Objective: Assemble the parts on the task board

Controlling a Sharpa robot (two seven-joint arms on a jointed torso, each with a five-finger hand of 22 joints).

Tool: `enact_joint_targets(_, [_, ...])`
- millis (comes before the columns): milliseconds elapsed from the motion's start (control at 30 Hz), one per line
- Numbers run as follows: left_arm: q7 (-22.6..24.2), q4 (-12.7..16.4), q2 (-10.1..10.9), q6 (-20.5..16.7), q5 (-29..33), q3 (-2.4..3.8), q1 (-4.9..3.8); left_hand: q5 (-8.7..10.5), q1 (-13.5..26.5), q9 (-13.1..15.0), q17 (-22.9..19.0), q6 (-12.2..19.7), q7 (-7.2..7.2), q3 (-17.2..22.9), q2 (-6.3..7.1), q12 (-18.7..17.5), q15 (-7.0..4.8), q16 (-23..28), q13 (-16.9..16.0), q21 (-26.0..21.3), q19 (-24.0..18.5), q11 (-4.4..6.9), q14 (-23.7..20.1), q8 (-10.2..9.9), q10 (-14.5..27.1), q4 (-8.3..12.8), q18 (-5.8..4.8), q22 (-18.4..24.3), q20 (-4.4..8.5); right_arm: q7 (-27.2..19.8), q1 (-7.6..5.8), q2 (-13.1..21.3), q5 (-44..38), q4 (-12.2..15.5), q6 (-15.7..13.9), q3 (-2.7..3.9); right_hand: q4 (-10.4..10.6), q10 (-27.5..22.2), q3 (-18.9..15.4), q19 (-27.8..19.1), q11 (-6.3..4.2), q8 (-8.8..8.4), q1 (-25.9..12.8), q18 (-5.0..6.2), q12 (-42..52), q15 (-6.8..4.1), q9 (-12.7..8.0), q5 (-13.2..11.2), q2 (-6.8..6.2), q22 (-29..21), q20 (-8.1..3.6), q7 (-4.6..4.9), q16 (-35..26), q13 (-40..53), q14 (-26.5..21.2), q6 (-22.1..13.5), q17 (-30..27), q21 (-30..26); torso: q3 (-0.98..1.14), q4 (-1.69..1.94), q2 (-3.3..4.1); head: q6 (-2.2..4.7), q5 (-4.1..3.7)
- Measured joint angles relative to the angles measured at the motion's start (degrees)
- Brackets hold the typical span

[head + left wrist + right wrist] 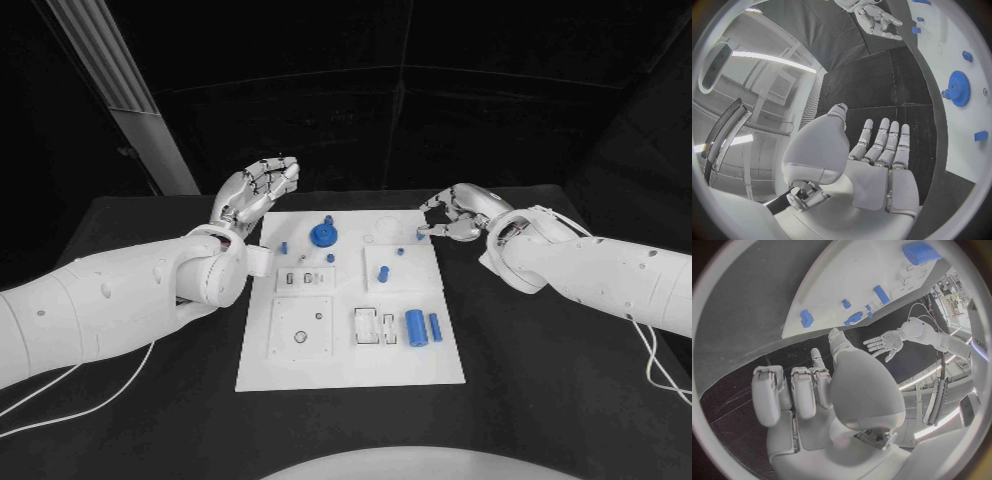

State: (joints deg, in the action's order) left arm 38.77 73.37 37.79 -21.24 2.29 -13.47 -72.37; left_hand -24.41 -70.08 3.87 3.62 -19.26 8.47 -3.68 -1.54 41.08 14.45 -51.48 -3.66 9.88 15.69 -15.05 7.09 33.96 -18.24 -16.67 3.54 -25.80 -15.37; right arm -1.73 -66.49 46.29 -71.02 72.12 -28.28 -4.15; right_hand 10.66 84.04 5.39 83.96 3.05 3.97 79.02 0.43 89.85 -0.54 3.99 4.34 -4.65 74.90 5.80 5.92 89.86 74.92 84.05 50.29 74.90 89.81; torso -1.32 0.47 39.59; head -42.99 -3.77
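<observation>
So, left hand [257, 192] spread flat and holding nothing just off the task board [346, 360] far corner, blue gear [326, 236] close by on the board, right hand [459, 214] curled, empty, a small blue part [421, 234] right at its fingertips

Task board [346, 365] mid-table, gear [326, 235] at its far end, cylinder [415, 327] near right edge

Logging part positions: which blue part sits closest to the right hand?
The small blue part at the task board's far right edge, beside the right hand; the others lie farther left or nearer the robot.
</observation>
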Motion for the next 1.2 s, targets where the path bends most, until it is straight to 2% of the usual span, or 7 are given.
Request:
enact_joint_targets(300, [0.0, 0.05, 0.12, 0.02, 0.0, 0.0, 0.03, 0.0, 0.0, 0.0, 0.0, 0.0, 0.0, 0.0, 0.0, 0.0, 0.0, 0.0, 0.0, 0.0, 0.0, 0.0, 0.0, 0.0, 0.0, 0.0, 0.0, 0.0, 0.0, 2.03, 0.6, -1.17, -1.94, -1.54, 1.57, -0.02, 0.0, 0.0, 0.0, 0.0, -0.41, 0.0, 0.69, 0.0, 0.0, -0.41, 0.0, 0.0, -0.08, 0.0, 0.0, -0.37, 0.0, 0.0, 0.0, -0.37, 0.0, 0.0, -0.02, 0.03, 0.01, -0.18, 0.16])
enact_joint_targets(400, [0.0, 0.05, 0.2, 0.02, 0.0, 0.0, 0.03, 0.0, 0.0, 0.0, 0.0, 0.0, 0.0, 0.0, 0.0, 0.0, 0.0, 0.0, 0.0, 0.0, 0.0, 0.0, 0.0, 0.0, 0.0, 0.0, 0.0, -0.01, 0.0, 2.71, 0.64, -1.45, -2.61, -1.87, 2.02, -0.01, 0.0, 0.02, 0.0, 0.0, -0.84, 0.0, 1.21, 0.0, 0.0, -0.54, 0.0, 0.0, -0.15, 0.0, -0.4, -0.54, 0.0, 0.0, -0.13, -0.54, 0.0, 0.0, -0.03, 0.03, 0.01, -0.23, 0.26])
enact_joint_targets(567, [0.0, 0.06, 0.22, 0.02, 0.0, 0.0, 0.03, 0.0, 0.0, 0.0, 0.0, 0.0, 0.0, 0.0, 0.0, 0.0, 0.0, 0.0, 0.0, 0.0, 0.0, 0.0, 0.0, 0.0, 0.0, 0.0, 0.0, -0.01, 0.0, 4.0, 0.67, -1.91, -3.6, -2.3, 2.68, -0.01, -0.16, -0.02, 0.53, 0.0, -1.45, 0.0, 2.6, 0.0, 0.0, -1.23, 0.01, 0.0, 0.47, 0.0, -0.8, -0.95, 0.0, 0.0, 0.0, -0.3, 0.0, 0.0, -0.03, 0.03, 0.01, -0.23, 0.3])
enact_joint_targets(767, [0.0, 0.05, 0.19, 0.05, 0.0, 0.0, 0.03, -0.25, 0.0, 0.0, 0.0, 0.0, 0.0, 0.0, 0.0, 0.24, 0.0, 0.0, 0.0, 0.0, -0.2, 0.0, 0.0, 0.0, 0.0, 0.0, 0.0, -0.01, 0.2, 5.64, 0.72, -2.44, -4.57, -2.79, 3.37, -0.01, -0.32, -0.11, 0.69, 0.21, -1.54, 0.0, 2.88, 0.0, 0.0, -1.23, 0.06, 0.0, 0.75, 0.0, -1.0, -0.95, 0.0, 0.0, -0.01, -0.3, 0.0, 0.0, -0.03, 0.03, 0.01, -0.11, 0.34])
enact_joint_targets(967, [0.0, 0.05, 0.2, 0.06, 0.0, 0.0, 0.04, -0.26, 0.0, 0.0, 0.0, 0.0, 0.0, 0.0, 0.0, 0.24, 0.0, 0.0, 0.0, 0.0, -0.2, 0.0, 0.0, 0.0, 0.0, 0.0, 0.0, -0.01, 0.2, 6.68, 0.75, -2.99, -5.16, -3.28, 3.97, -0.01, -0.5, -0.1, 1.15, 0.0, -1.94, 0.0, 3.34, 0.0, 0.0, -1.64, 0.15, 0.89, 1.21, 0.0, -1.21, -1.67, 0.0, 0.0, 0.0, 0.42, 0.0, 0.0, -0.03, 0.03, -0.01, 0.03, 0.36])
enact_joint_targets(1200, [0.0, 0.07, 0.21, 0.07, 0.0, 0.0, 0.04, -0.25, 0.0, 0.0, 0.0, 0.0, 0.0, 0.0, 0.0, 0.24, 0.0, 0.0, 0.0, 0.0, -0.2, 0.0, 0.0, 0.0, 0.0, 0.0, 0.0, -0.01, 0.2, 7.49, 0.81, -3.74, -5.67, -3.82, 4.71, 0.0, -0.98, 0.1, 1.63, 0.0, -2.15, 0.31, 3.93, 0.01, 0.0, -1.84, 0.24, 1.7, 1.8, 0.0, -1.63, -2.1, 0.0, 0.0, -0.21, 1.02, 0.0, 0.0, -0.02, 0.03, -0.02, -0.34, 0.53])
